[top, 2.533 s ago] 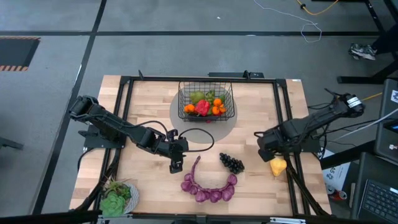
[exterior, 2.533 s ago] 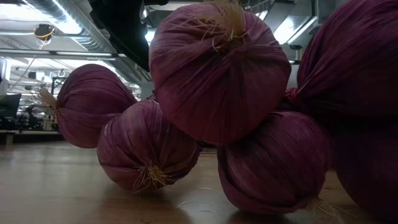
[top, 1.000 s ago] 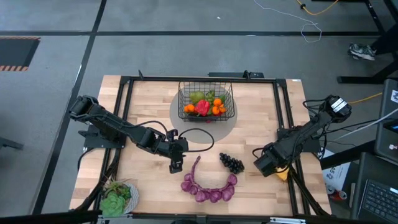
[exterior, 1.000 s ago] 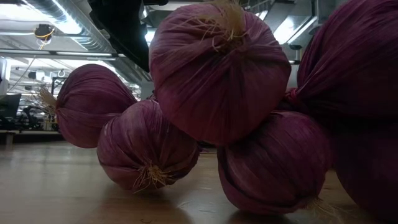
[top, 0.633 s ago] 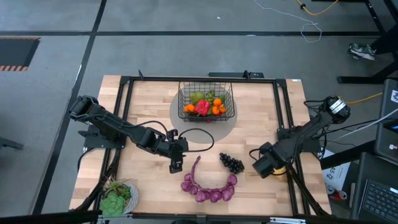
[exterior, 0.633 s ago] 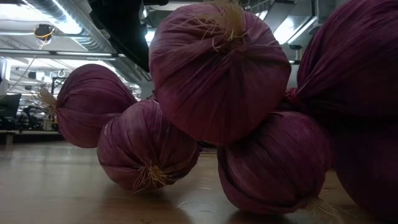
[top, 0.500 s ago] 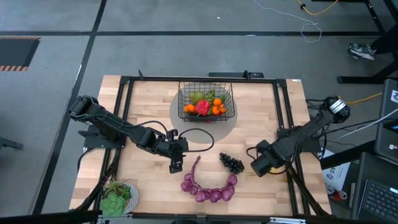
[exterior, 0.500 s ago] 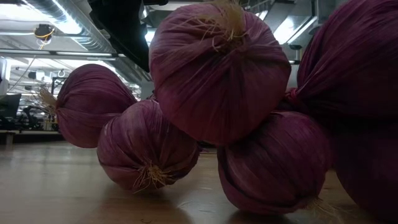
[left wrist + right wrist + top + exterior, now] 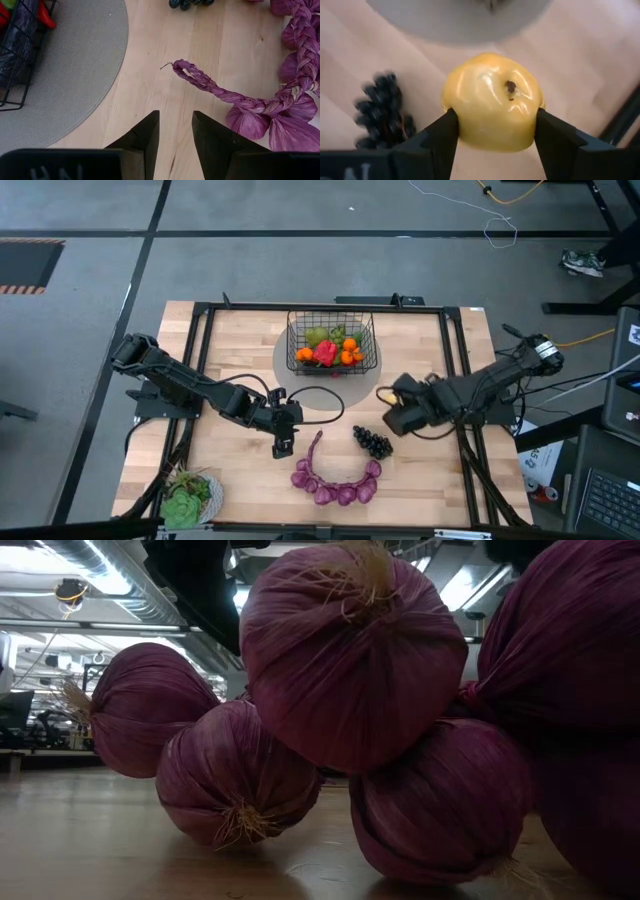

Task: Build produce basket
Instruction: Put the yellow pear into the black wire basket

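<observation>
The black wire basket point(image 9: 332, 345) stands on a round grey mat at the table's far middle, with a green pear, oranges and a red pepper in it. My right gripper point(image 9: 392, 412) point(image 9: 495, 122) hangs right of the mat, shut on a yellow pear point(image 9: 492, 102). Dark grapes point(image 9: 372, 442) point(image 9: 385, 112) lie on the wood just nearer than it. The purple onion braid point(image 9: 335, 480) point(image 9: 280, 100) curves along the near middle and fills the low view point(image 9: 350, 660). My left gripper point(image 9: 283, 445) point(image 9: 175, 130) is open above bare wood, left of the braid's loop end. My right gripper pinches the yellow pear by the two opposite sides of its wide body point(image 9: 462, 125) between its two fingers. The fingers come from above, slanting down. The pear's dark-spotted end point(image 9: 510, 86) faces toward the wrist. The pear is lifted clear of the table.
A plate with leafy lettuce point(image 9: 187, 500) sits at the near left corner. A black cable loop point(image 9: 318, 402) lies between the mat and my left gripper. Black frame rails point(image 9: 455, 370) run along the table's edges. Bare wood shows right of the grapes.
My right gripper has risen from the table's right edge with the yellow pear and gone left and toward the far edge, and is still moving, now right of the mat; its wrist has turned. The pear is lifted clear of the table.
</observation>
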Robot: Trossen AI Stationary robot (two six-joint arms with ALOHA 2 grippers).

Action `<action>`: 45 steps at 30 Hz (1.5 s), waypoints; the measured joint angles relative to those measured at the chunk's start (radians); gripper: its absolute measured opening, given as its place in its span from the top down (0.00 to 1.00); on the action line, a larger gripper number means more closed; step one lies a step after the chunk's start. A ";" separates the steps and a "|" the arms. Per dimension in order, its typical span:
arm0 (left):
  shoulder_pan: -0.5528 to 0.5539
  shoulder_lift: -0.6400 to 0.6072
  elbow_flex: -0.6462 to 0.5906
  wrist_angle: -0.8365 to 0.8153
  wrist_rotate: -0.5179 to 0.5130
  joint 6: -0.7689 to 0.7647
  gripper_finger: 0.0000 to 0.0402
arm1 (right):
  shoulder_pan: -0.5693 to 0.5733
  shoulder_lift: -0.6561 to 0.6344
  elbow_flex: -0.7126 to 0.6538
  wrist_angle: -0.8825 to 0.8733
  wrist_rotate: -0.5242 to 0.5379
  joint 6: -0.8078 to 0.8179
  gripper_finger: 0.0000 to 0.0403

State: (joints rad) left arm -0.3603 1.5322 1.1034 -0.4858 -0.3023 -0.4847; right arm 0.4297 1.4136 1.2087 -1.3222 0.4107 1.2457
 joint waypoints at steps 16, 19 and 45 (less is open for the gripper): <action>0.000 0.000 0.000 0.000 -0.012 0.000 0.73 | -0.195 -0.003 0.272 0.126 0.648 -0.510 0.47; 0.000 0.000 0.000 0.000 -0.029 0.000 0.73 | -0.234 -0.003 0.273 0.212 0.694 -0.606 0.47; 0.000 0.000 0.000 0.000 -0.030 -0.001 0.73 | -0.599 0.002 0.055 0.632 0.233 -0.933 0.44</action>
State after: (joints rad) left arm -0.3603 1.5323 1.1034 -0.4855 -0.3321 -0.4854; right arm -0.1698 1.4158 1.2635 -0.6900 0.6433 0.3125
